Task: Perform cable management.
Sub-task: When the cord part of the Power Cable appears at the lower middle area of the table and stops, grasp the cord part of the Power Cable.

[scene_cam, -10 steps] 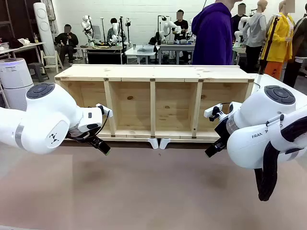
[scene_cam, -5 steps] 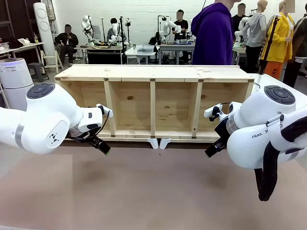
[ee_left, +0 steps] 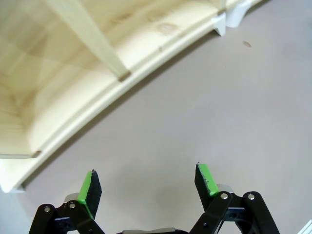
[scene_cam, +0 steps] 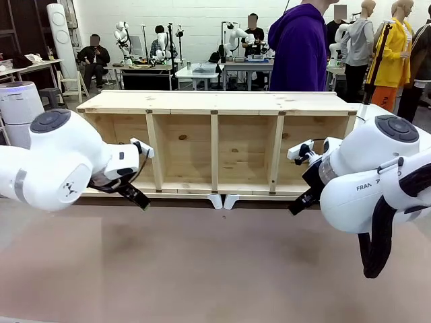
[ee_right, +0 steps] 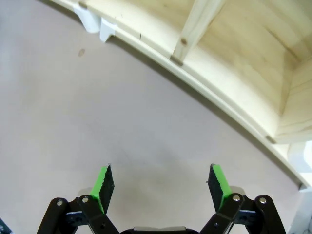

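Note:
The cable is out of view. My left gripper (scene_cam: 139,200) hangs low over the brown table in front of the left end of the wooden shelf (scene_cam: 215,102); its jaws stand open with nothing between them (ee_left: 146,187). At the shelf's right end my right gripper (scene_cam: 297,207) also points down toward the table. Its green pads (ee_right: 104,181) are wide apart and hold nothing, so it is open (ee_right: 161,183).
The long shelf lies on its side across the table, its open compartments facing me. Two white feet (scene_cam: 223,200) stick out under its middle. A person in a purple hoodie (scene_cam: 300,47) stands behind it. Bare table surface (scene_cam: 215,269) lies in front.
The left arm has drawn slightly left and up, its gripper with it. The right arm has edged a little up. Both grippers remain open.

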Robot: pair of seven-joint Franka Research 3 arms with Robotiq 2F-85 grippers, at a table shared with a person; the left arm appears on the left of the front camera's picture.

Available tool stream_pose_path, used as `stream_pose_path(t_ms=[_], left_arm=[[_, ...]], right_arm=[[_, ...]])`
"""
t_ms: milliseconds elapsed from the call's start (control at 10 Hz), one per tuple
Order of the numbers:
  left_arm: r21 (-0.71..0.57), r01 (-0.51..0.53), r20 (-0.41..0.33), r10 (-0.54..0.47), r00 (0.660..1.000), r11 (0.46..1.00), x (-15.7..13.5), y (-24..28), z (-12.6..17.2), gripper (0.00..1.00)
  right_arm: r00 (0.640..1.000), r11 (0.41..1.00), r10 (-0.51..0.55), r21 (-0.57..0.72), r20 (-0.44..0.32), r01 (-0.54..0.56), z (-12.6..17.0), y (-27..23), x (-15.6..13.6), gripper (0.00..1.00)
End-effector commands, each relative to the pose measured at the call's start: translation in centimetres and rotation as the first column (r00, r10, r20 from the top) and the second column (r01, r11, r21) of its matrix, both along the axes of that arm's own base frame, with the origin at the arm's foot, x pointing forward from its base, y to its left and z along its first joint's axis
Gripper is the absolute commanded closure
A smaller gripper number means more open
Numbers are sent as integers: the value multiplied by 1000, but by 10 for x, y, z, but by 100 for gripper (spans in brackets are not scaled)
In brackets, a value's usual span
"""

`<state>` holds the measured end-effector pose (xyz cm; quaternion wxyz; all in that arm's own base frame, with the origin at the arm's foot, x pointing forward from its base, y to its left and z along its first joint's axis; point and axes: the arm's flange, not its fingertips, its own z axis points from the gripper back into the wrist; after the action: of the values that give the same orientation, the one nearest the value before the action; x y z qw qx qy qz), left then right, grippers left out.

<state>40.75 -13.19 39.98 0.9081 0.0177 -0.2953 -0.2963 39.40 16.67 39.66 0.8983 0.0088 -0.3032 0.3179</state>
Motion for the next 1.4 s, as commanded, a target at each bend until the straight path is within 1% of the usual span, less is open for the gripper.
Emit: stream_pose_path(t_ms=[0, 200, 400, 700, 800, 1100, 1300], left_arm=[[39, -56, 57, 54, 997, 998, -56, 23, 17, 0], [44, -99, 89, 95, 991, 994, -81, 41, 35, 0], [4, -113, 130, 112, 985, 994, -114, 61, 50, 0], [-34, -176, 188, 180, 966, 984, -153, 83, 59, 0], [-57, -199, 201, 207, 958, 978, -160, 94, 61, 0], [-129, -257, 211, 279, 937, 958, -177, 118, 55, 0], [-162, -269, 212, 300, 930, 949, -178, 123, 51, 0]], right_arm=[[997, 999, -35, 0, 71, 36, 10, -22, -59, 0], [987, 996, -88, 6, 135, 88, 30, -32, -95, 0], [972, 987, -161, 17, 174, 161, 43, -52, -130, 0], [937, 965, -259, 32, 234, 259, 53, -74, -179, 0], [926, 958, -287, 45, 244, 284, 54, -82, -192, 0], [893, 933, -360, 87, 271, 349, 51, -101, -215, 0], [892, 932, -363, 93, 268, 351, 49, -105, -217, 0]])
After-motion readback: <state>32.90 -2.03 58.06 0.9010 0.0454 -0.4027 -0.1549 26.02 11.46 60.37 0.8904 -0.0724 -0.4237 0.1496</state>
